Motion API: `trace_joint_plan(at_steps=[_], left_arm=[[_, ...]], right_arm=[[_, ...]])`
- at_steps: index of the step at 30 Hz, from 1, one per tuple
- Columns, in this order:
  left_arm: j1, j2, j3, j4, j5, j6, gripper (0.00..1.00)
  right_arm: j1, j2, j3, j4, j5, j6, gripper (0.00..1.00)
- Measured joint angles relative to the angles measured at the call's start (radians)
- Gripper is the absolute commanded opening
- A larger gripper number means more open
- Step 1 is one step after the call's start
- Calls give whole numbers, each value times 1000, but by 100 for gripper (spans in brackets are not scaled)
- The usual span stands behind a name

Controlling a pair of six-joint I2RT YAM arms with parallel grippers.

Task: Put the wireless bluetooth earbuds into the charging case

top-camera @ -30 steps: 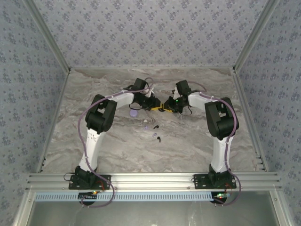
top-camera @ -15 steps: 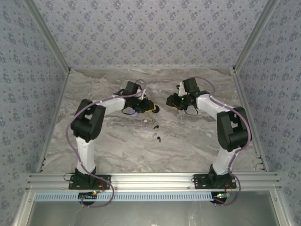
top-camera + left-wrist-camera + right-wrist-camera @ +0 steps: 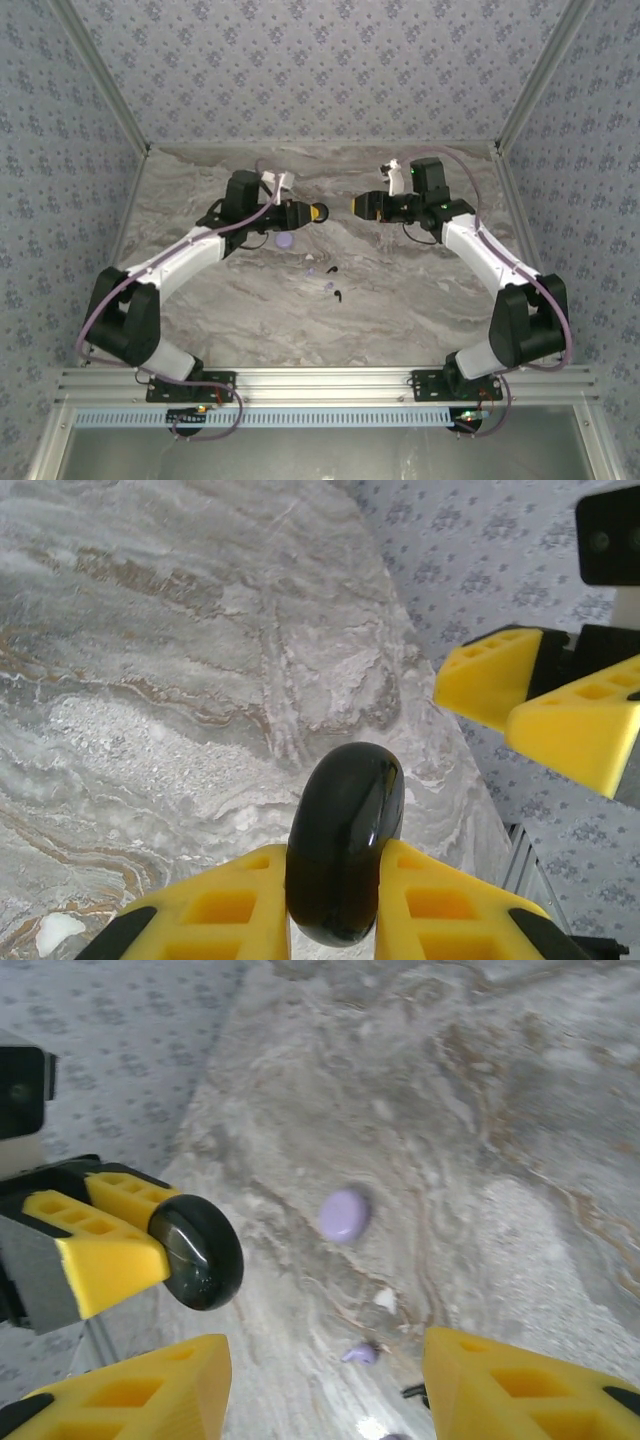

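Note:
My left gripper (image 3: 310,212) (image 3: 335,852) is shut on a glossy black round charging case (image 3: 319,212) (image 3: 345,840), held on edge above the table with its lid closed. My right gripper (image 3: 358,206) (image 3: 325,1345) faces it a short way to the right, open, nothing between its fingers. A pale purple round case (image 3: 285,241) (image 3: 345,1214) lies on the table below the left gripper. The earbuds lie loose nearer the front: two pale purple ones (image 3: 311,271) (image 3: 329,286) and two black ones (image 3: 331,268) (image 3: 340,295). In the right wrist view a purple earbud (image 3: 360,1354) shows.
The marble-patterned table (image 3: 420,290) is walled by patterned panels at the back and sides, with aluminium posts (image 3: 520,110) at the corners. Both arms reach to the table's far middle. A small white fleck (image 3: 385,1300) lies near the earbuds.
The two grippers were together at the black case. The right one has opened and drawn back to the right. The left arm has stretched out and keeps the case.

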Motion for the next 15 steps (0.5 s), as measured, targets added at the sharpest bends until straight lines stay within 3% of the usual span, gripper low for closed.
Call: trace_joint_plan(at_steps=[7,15], left_arm=[[0,-120,-93,84,13,23,20],[-2,-166,-103,146,66,32,19]], right_arm=[[40,-7,0,31,-129,-37,62],[86,-7,21,34,-181,-77,64]])
